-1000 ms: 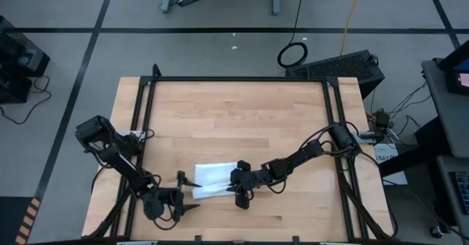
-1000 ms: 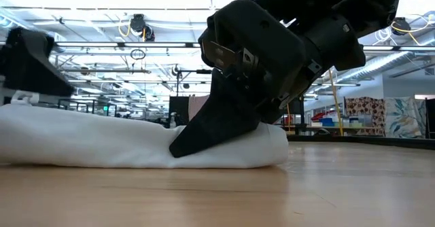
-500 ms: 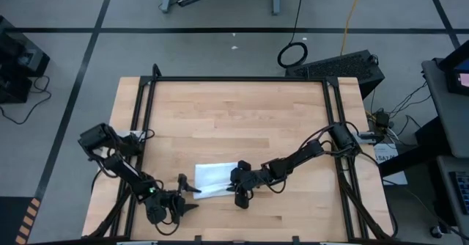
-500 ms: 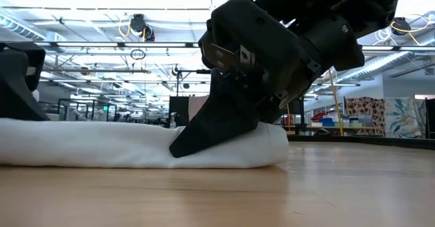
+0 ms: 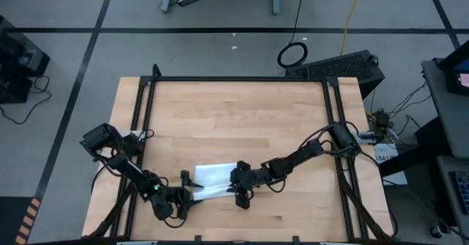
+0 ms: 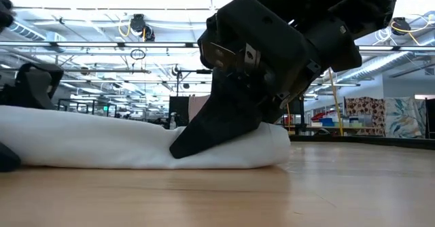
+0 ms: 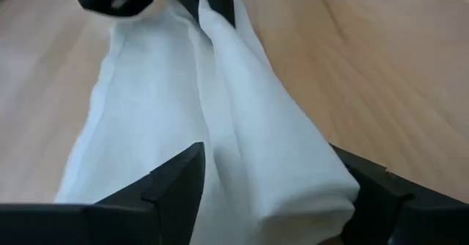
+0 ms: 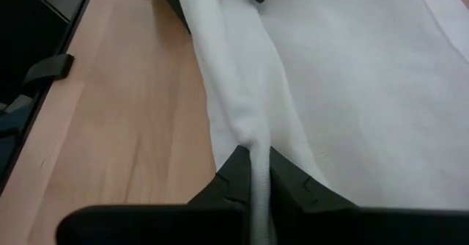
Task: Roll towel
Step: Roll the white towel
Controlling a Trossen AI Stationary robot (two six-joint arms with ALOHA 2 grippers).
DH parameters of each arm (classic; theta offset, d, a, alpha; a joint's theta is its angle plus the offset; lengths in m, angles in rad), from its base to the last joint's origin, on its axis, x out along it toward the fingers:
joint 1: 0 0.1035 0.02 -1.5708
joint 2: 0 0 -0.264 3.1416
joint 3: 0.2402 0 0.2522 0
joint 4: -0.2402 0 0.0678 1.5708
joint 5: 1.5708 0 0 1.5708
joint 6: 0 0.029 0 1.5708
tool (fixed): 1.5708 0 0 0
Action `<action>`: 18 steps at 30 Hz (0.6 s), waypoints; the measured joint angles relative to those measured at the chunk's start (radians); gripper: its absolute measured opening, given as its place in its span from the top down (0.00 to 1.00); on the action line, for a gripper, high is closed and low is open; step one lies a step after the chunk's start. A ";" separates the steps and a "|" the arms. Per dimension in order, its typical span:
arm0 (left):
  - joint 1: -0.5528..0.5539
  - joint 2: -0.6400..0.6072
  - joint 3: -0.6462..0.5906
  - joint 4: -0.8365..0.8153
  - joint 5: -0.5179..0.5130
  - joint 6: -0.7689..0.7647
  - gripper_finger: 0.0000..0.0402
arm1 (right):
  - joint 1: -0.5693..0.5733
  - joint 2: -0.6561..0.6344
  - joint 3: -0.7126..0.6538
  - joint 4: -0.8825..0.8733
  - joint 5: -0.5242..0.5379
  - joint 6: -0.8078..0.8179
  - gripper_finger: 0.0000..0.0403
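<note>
My right gripper (image 8: 253, 173) is pinched tight on a fold of the towel (image 5: 214, 180), which lies flat on the wooden table (image 5: 242, 120) between my two claws. My left gripper (image 7: 271, 194) is spread wide around the towel's opposite end.

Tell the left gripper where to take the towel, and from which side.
Take the rolled near edge of the towel at its left end, coming in level from the left along the roll. The fold there is a thick ridge that fits between the open fingers of the left gripper, which already straddle it. The right gripper pinches the same ridge at the other end.
</note>
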 joint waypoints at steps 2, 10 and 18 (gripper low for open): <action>0.007 0.000 0.000 -0.011 0.016 -0.023 0.39 | 0.000 0.000 0.000 0.000 -0.003 0.003 0.96; -0.014 -0.029 -0.004 -0.041 -0.027 -0.060 0.51 | -0.002 0.000 0.000 -0.005 -0.005 0.033 0.96; -0.028 -0.034 -0.005 -0.032 -0.045 -0.052 0.33 | -0.002 0.000 0.000 -0.005 -0.003 0.034 0.96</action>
